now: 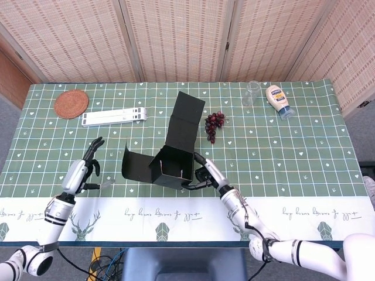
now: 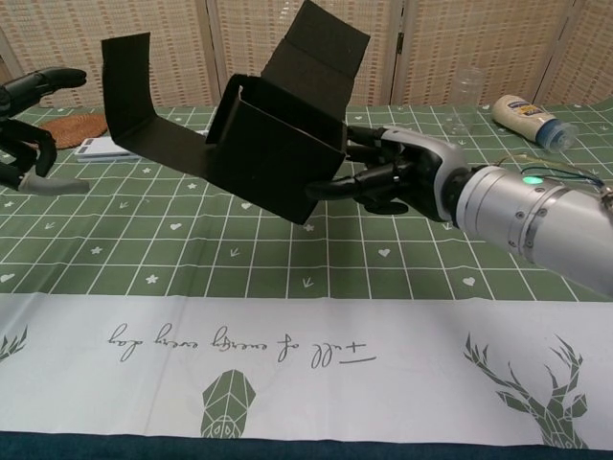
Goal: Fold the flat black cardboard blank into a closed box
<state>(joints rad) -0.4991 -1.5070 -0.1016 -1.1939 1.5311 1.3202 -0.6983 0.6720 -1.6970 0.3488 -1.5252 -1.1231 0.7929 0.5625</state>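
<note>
Near the table's front edge, left of centre, the half-formed black cardboard box [image 2: 278, 153] is held tilted off the cloth by the right hand [image 2: 402, 177] gripping its side wall, evidently to free unfolded flaps, while the left hand [image 1: 85, 172] is kept empty, fingers loosely apart.

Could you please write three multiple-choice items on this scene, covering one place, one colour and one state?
1. Where does the woven coaster lie?
A. far-left corner of the table
B. beside the mayonnaise bottle
C. under the box

2. What colour is the cardboard box?
A. white
B. black
C. red

3. How is the box right now?
A. flat on the table
B. closed
C. held tilted, flaps open

Answers: 1 A, it sits near the table's far-left corner. 2 B, every panel is black. 3 C, the right hand grips its side, flaps open.
</note>
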